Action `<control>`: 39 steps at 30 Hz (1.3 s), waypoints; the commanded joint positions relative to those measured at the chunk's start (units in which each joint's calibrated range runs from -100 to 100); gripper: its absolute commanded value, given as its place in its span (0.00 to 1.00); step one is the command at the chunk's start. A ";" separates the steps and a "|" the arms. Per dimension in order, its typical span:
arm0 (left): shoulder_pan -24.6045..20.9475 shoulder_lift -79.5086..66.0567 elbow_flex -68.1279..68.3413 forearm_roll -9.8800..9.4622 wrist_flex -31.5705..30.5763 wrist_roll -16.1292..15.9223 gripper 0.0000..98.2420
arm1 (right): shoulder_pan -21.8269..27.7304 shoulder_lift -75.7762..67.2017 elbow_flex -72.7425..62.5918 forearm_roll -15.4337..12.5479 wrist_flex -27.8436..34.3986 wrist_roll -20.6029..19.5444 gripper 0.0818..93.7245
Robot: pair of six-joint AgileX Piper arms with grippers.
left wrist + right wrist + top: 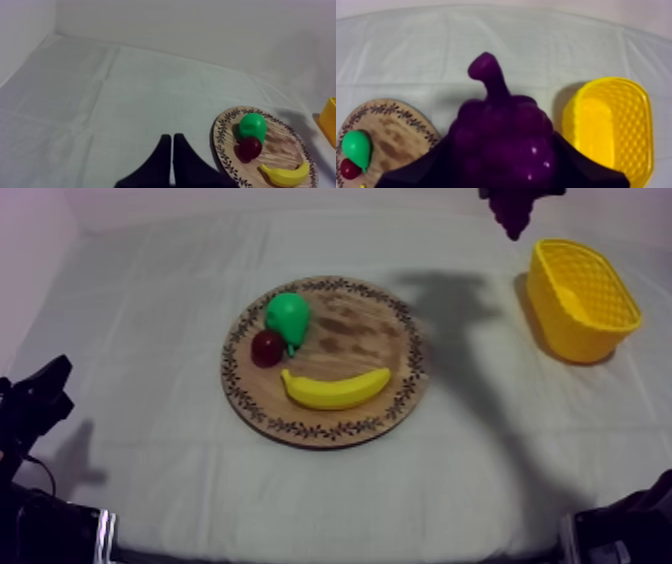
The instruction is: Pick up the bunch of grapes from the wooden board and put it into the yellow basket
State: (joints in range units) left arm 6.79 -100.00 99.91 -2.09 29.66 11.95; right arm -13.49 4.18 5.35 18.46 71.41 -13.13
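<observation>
The purple bunch of grapes (503, 142) hangs in the air with my right gripper (503, 165) shut on it, its black fingers (423, 170) on either side. In the top view the grapes (515, 210) are at the far edge of the table, just left of the yellow basket (583, 298). From the right wrist, the basket (608, 125) lies beside and below the bunch, open side up. The round wooden board (325, 360) sits mid-table. My left gripper (172, 150) is shut on nothing, low at the left (50, 383).
On the board lie a green pear (288, 316), a small red fruit (267, 347) and a banana (335, 389). The arm's shadow falls across the cloth between board and basket. Bare cloth surrounds the board.
</observation>
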 commanded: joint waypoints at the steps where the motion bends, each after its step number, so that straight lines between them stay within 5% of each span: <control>1: -0.02 0.00 -0.02 0.01 0.00 -0.01 0.00 | 1.46 -0.90 0.89 0.34 -1.23 0.33 0.27; 25: -0.02 0.00 -0.02 0.01 0.00 -0.01 0.00 | 16.57 -4.31 13.04 1.33 -22.12 5.13 0.27; 39: -0.02 0.00 -0.02 0.01 0.00 -0.06 0.00 | 19.84 3.92 20.04 5.51 -30.88 2.81 0.28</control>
State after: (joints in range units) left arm 6.79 -100.00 99.91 -2.09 29.66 11.89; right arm 6.33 6.92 25.38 23.88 40.62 -10.01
